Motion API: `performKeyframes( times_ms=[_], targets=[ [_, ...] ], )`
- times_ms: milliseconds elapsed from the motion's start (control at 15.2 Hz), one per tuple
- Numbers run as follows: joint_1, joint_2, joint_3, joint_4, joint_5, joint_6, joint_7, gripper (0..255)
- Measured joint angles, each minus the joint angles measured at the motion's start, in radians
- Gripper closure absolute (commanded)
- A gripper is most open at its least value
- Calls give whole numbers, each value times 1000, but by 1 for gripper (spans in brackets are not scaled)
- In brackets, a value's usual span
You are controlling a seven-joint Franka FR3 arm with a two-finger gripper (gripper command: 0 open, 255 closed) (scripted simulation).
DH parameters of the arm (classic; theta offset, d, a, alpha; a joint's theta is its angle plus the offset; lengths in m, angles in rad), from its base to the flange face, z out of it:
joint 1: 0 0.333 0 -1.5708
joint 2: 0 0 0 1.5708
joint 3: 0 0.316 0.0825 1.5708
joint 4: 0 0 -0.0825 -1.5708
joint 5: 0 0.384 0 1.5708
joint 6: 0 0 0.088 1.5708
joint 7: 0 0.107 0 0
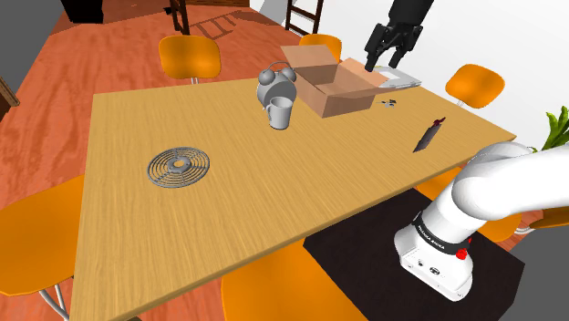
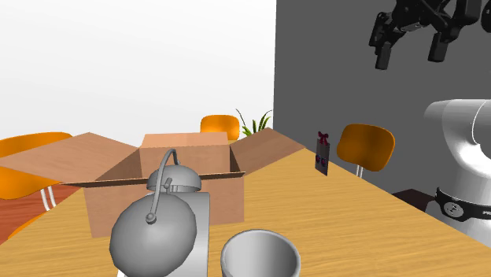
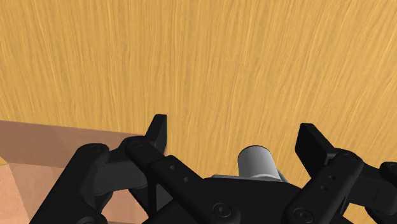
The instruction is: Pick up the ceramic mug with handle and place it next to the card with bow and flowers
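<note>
Shoulder view: the wooden table (image 1: 274, 201) carries everything, and the mug is toward its far edge, the card by the edge on the stand's side. The open cardboard box (image 1: 333, 87) sits by the far edge toward the corner nearest the stand, flaps spread wide. A flap juts toward the mug and could catch a finger or the mug on lift-out. The grey alarm clock (image 1: 276, 84) stands just beside the box, toward the middle of the far edge. The mug (image 1: 281, 113), drawn plain grey-white, stands on the table just in front of the clock, close enough that I cannot tell whether they touch. I cannot make out which way its handle points. The gripper (image 1: 387, 56) hangs high above the table, on the stand's side of the box and mug, fingers (image 3: 158, 133) spread apart and holding nothing; the mug is not yet approached. Main risk, as I judge it: open fingers coming down astride the rim strike the clock and shove it or tip the mug. An unseen handle could also skew the grasp. The card (image 1: 429, 135), small and dark, is near the table's edge on the stand's side, well apart from the mug; in the second exterior view it stands upright and thin. Set down too close, the mug could topple the card or push it over that edge.
</note>
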Motion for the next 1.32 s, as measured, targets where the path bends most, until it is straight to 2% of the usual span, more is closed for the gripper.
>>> performKeyframes(
  times_ms=[198,660,1122,1320],
  targets=[
    [0,39,-1,-1,2,36,-1,0],
    [4,271,-6,41,18,206,-9,0],
    [9,527,-10,141,38,342,-23,0],
    [9,647,-14,219,47,375,-35,0]
  ],
)
